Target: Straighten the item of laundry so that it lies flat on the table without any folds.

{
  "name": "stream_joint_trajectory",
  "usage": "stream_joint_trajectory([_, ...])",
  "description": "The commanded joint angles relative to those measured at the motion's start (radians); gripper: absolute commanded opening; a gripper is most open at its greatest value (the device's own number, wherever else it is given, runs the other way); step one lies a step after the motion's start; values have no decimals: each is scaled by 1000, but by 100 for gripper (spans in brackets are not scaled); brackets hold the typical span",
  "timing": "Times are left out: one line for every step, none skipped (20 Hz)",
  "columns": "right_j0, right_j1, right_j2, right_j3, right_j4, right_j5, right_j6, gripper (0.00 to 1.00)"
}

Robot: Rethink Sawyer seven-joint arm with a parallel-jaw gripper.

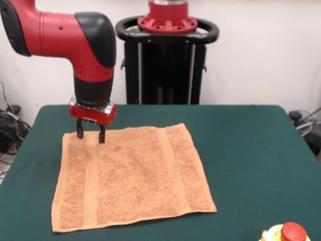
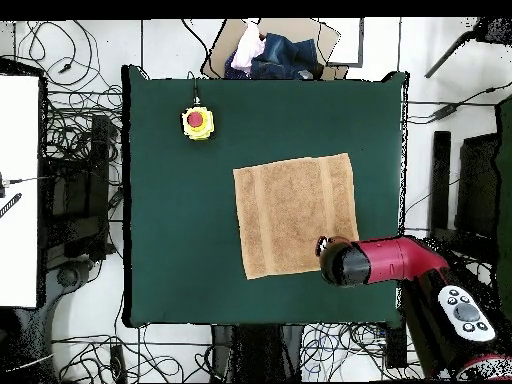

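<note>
Closest to my front camera, a yellow button box with a red cap (image 1: 287, 233) is peeking up at the bottom right edge of the green bench (image 1: 251, 150). Behind it, the orange-tan towel (image 1: 133, 175) is lying spread out on the left half of the bench, looking flat, with its woven bands running front to back near the left and right edges. I'm seeing the red and black arm (image 1: 65, 35) reaching down from the upper left, and the gripper (image 1: 91, 133) is hanging over the towel's far left corner. Its two black fingers (image 1: 79, 129) are standing apart with nothing between them, their tips at or just above the cloth; I cannot tell whether they are touching it.

Looking straight down, the towel (image 2: 296, 214) is sitting right of the bench's (image 2: 180, 250) middle, edges roughly square to it. The arm (image 2: 385, 262) is coming in from the lower right and covering the towel's lower right corner, hiding the gripper. The yellow box (image 2: 197, 122) is sitting well apart, toward the upper left. Cables (image 2: 80, 150) are trailing over the floor around the bench.
</note>
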Motion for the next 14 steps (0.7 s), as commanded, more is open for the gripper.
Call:
stream_joint_trajectory([-47,75,108,-48,-94,-64,-254,100])
stream_joint_trajectory([-61,77,117,-43,-97,-69,-260,100])
stream_joint_trajectory([-63,77,118,-45,-103,-67,-257,100])
stream_joint_trajectory([-69,74,123,-42,-110,-76,-250,100])
stream_joint_trajectory([-70,69,126,-39,-118,-82,-242,100])
stream_joint_trajectory([-71,64,129,-37,-126,-87,-233,100])
stream_joint_trajectory([-71,62,130,-37,-131,-82,-230,100])
stream_joint_trajectory([-74,60,132,-34,-137,-90,-224,100])
stream_joint_trajectory([-75,61,134,-34,-135,-79,-228,100])
stream_joint_trajectory([-78,58,140,-32,-133,-81,-225,100])
stream_joint_trajectory([-79,57,142,-32,-133,-83,-219,100])
stream_joint_trajectory([-85,61,147,-34,-127,-79,-218,100])
stream_joint_trajectory([-89,65,151,-37,-124,-74,-218,100])
stream_joint_trajectory([-96,70,157,-39,-124,-83,-210,100])
